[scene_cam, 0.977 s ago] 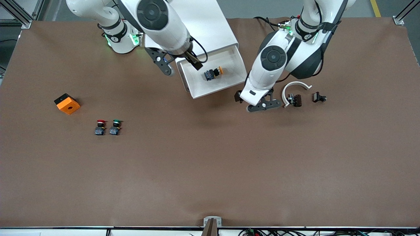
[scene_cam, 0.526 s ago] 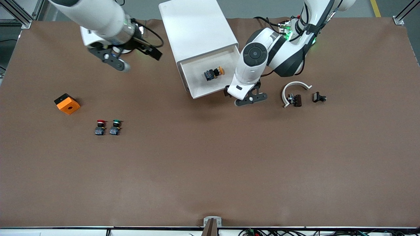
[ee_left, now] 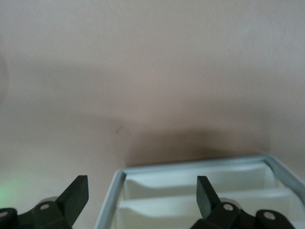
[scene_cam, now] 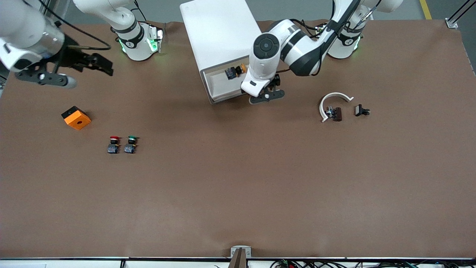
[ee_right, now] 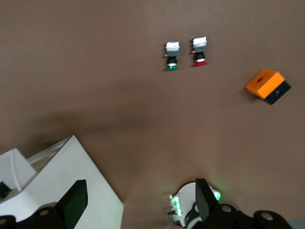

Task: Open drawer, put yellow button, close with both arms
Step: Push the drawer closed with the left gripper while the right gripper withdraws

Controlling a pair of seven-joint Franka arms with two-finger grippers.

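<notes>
The white cabinet (scene_cam: 223, 33) stands between the arms' bases, and its top drawer (scene_cam: 219, 87) is only partly out. The yellow button (scene_cam: 234, 71) lies on its side inside the drawer. My left gripper (scene_cam: 269, 89) is open at the drawer's front corner, on the left arm's side. In the left wrist view the drawer's rim (ee_left: 190, 164) sits between the spread fingers of the left gripper (ee_left: 141, 195), which hold nothing. My right gripper (scene_cam: 80, 72) hangs open and empty over the right arm's end of the table; the right wrist view shows it (ee_right: 138, 200) above bare table.
An orange block (scene_cam: 76, 117) lies toward the right arm's end, with a red-capped button (scene_cam: 113, 144) and a green-capped one (scene_cam: 130, 144) nearer the front camera. A white curved piece (scene_cam: 334, 98) and small black parts (scene_cam: 361, 110) lie toward the left arm's end.
The drawer has slid partway into the cabinet with the left gripper moving along at its front. The right arm has swung away from the drawer toward its own end of the table.
</notes>
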